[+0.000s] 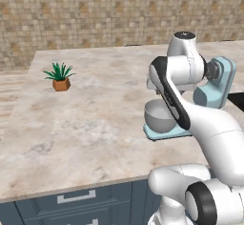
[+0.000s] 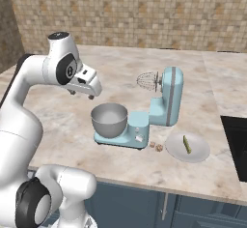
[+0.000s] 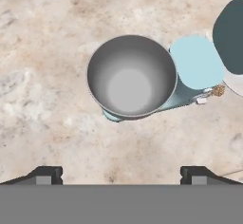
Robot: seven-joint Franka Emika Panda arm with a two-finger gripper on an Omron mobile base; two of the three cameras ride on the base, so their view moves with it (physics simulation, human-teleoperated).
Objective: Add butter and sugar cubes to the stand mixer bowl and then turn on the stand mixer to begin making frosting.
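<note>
- The robot's two-finger hand (image 2: 83, 94) hangs above the marbled table (image 2: 67, 125), fingers apart and empty, looking down into the bowl.
- The round grey polished-metal bowl (image 2: 109, 120) sits empty on the pale blue stand mixer (image 2: 164, 101), whose head is tilted up, leaving the bowl open for loading.
- The thin yellowish butter stick (image 2: 186, 144) lies on a flat white plate (image 2: 181, 152) right of the mixer; small brown sugar cubes (image 2: 155, 146) sit just beside the plate.

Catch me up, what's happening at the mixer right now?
The arm's gripper hangs above the counter just left of the stand mixer bowl, open and holding nothing. The bowl sits on the base of the stand mixer, whose head is tilted up, and it looks empty from the hand view. The butter lies on the white plate to the right, with small brown cubes beside the plate.
</note>
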